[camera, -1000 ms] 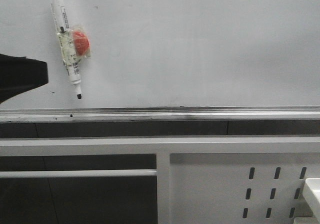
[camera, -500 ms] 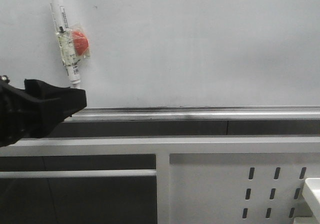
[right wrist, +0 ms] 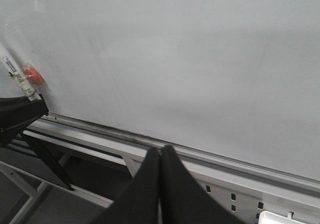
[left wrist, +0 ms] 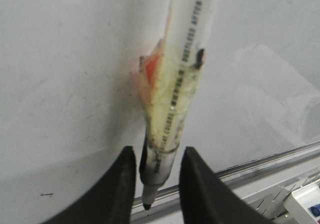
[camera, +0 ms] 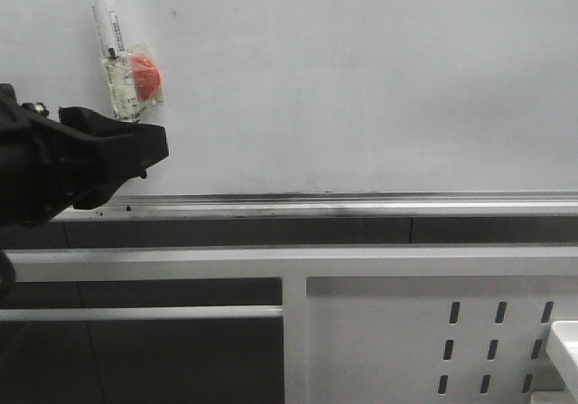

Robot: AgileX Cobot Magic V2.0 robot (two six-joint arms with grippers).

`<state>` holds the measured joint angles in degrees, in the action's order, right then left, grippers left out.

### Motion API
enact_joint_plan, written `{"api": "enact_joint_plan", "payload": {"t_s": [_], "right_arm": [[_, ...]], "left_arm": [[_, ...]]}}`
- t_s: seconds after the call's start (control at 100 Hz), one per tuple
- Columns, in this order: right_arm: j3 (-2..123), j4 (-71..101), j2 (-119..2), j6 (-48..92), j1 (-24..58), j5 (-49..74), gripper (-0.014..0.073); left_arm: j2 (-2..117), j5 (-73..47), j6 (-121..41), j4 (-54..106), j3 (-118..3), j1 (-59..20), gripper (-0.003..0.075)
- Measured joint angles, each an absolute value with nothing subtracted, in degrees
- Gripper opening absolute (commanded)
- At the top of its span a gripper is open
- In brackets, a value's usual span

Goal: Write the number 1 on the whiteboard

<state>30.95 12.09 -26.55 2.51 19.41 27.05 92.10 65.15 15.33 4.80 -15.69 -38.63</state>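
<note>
Behind the left gripper in the front view is the white metal frame [camera: 379, 264] with slotted holes [camera: 495, 348], standing below the board. Just past it runs the silver ledge [camera: 361, 205] along the lower edge of the whiteboard [camera: 361, 79], with a few small dark specks on it near the left end.

The left gripper [camera: 144, 146] reaches in from the left edge of the board, black and bulky, its tip just above the ledge. In the left wrist view its jaws stand apart with the lower end of the marker pen [left wrist: 172, 103] between them; the fingers [left wrist: 120, 184] flank the barrel closely, but whether they touch it cannot be told. The pen hangs nearly upright against the whiteboard near its lower left corner, tip down, close above the ledge. A yellowed wrap of clear tape holds it to a small red magnet [camera: 144, 72] stuck on the board surface just beside the barrel.

The right gripper [right wrist: 160, 156] is seen only in its own wrist view, jaws pressed together with nothing between them, held back from the board and pointing toward the ledge.

The board itself is glossy and plain; no stroke of the number 1 shows on it in any view.
</note>
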Motion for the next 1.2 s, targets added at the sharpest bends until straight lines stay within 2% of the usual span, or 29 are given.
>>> {"api": "enact_joint_plan", "payload": {"t_s": [0.01, 0.27, 0.62, 0.98, 1.07, 1.2], "right_arm": [[30.95, 12.09, -26.55, 2.51, 19.41, 27.05, -0.0069], [30.95, 12.09, -26.55, 2.51, 19.41, 27.83, -0.0069], [30.95, 13.03, -26.55, 8.83, 22.47, 33.84, -0.0069], [30.95, 14.73, -28.71, 14.1, 30.83, 34.59, -0.0064], [30.95, 14.73, -30.86, 17.08, 32.25, 34.22, 0.0006], [30.95, 14.73, -34.19, 20.82, 34.61, 31.81, 0.0202]], "left_arm": [[92.1, 65.15, 15.33, 4.8, -15.69, -38.63, -0.0023], [92.1, 65.15, 15.41, 2.77, -15.69, -38.63, -0.002], [87.99, 64.52, 15.41, -21.81, -15.69, -38.76, -0.002], [71.0, 36.4, 19.67, -37.84, -18.51, -38.76, -0.002], [68.19, 28.83, 26.49, -47.47, -21.2, -38.76, -0.002], [67.27, 22.32, 35.45, -59.41, -24.57, -38.76, -0.002]]}}
